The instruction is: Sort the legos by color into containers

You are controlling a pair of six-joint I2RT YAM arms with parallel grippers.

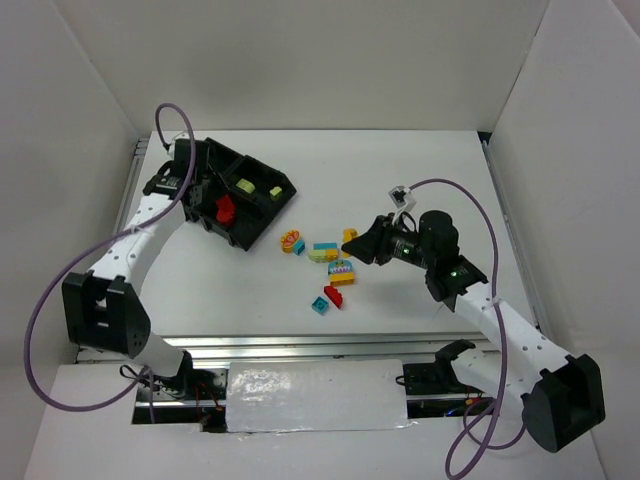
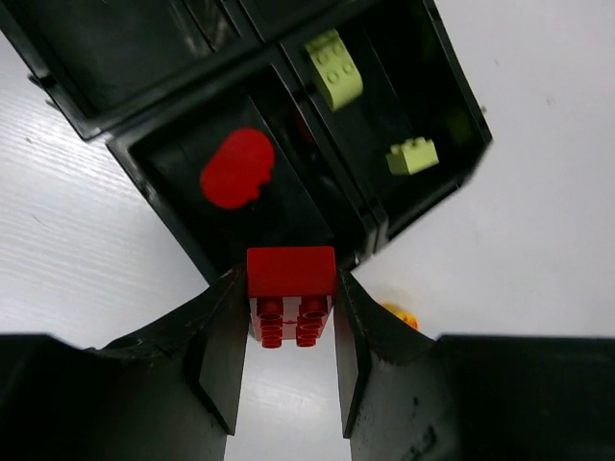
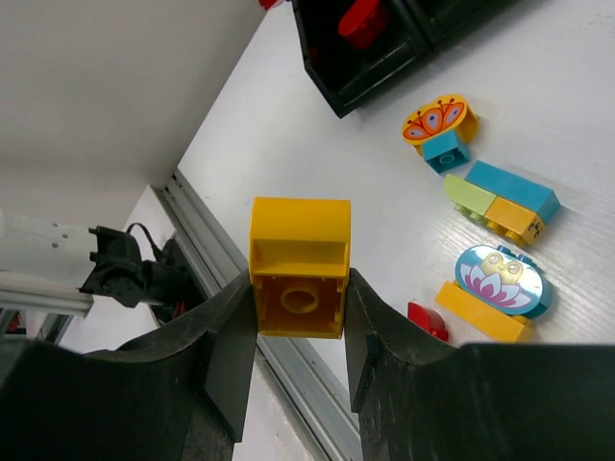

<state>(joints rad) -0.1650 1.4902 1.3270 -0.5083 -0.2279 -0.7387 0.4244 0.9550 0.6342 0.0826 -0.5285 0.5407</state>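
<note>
My left gripper [image 2: 288, 303] is shut on a red lego [image 2: 291, 286] and hangs at the near edge of the black tray [image 2: 115, 120] of containers. Just beyond the held brick, one container holds a rounded red piece [image 2: 237, 168]. The container beside it holds two pale green bricks [image 2: 333, 67] [image 2: 412, 156]. My right gripper [image 3: 300, 307] is shut on a yellow lego [image 3: 300, 264], lifted above the table beside the loose pile [image 1: 323, 250]. In the top view the right gripper [image 1: 362, 243] is to the right of the pile.
Loose on the table lie an orange flower piece on a teal brick [image 3: 437, 130], a teal, green and yellow group [image 3: 500, 197], a lotus-printed piece on a yellow brick [image 3: 498, 288], and a small red brick [image 1: 332, 296] with a teal one [image 1: 319, 306]. White walls enclose the table.
</note>
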